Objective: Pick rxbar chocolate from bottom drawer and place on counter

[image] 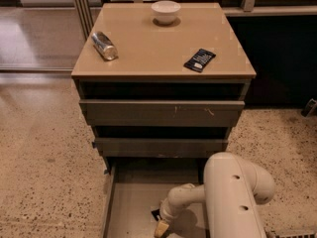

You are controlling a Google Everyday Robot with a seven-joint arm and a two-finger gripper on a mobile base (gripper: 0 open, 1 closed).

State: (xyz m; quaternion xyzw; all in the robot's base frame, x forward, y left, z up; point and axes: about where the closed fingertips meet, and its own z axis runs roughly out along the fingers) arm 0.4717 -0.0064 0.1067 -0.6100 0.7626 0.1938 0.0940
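Camera view showed us the gripper (162, 228) low inside the bottom drawer (130, 202), at the frame's lower edge. We could not tell how wide it stood or whether it held anything. A dark sliver just beside it was probably the rxbar chocolate (155, 214), flat on the smooth grey floor. We judged that a thin, slippery wrapper wanted a pinch across its narrow width, then a straight lift to the glossy tan counter (148, 48).
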